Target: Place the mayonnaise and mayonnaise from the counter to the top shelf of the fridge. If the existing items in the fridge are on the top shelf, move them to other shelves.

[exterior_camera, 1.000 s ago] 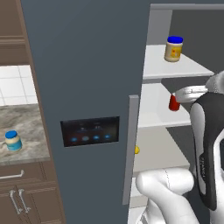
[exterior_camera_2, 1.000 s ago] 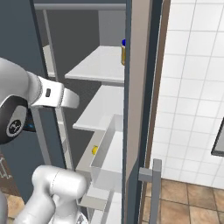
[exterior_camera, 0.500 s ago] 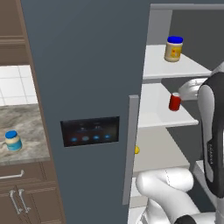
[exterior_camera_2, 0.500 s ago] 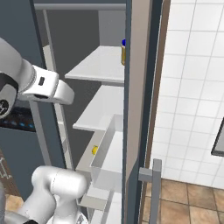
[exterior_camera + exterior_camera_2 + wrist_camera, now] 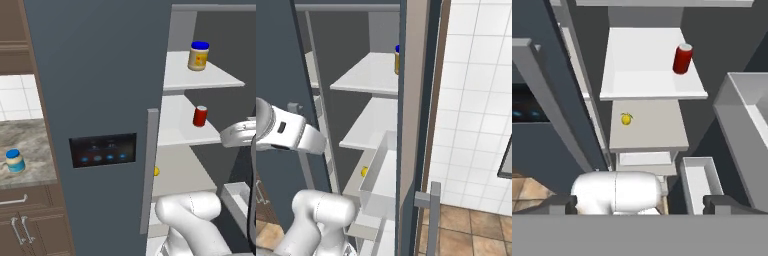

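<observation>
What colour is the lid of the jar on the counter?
Blue; the jar shows best in the left base view.

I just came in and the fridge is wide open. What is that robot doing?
It is stocking the fridge. One mayonnaise jar already stands on the top shelf, and the other jar waits on the counter. The red can sits one shelf lower, with a tiny yellow lemon below that. The fingers are spread apart and hold nothing.

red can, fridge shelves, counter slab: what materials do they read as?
Red can: probably painted metal, going by its glossy red wall and pale silvery top. Top shelf and the lower shelves: matte white boards, likely plastic, flat and uniform. Counter: polished stone look, with grey-brown marbled veining. All rendered, so this is a judgement by look.
</observation>
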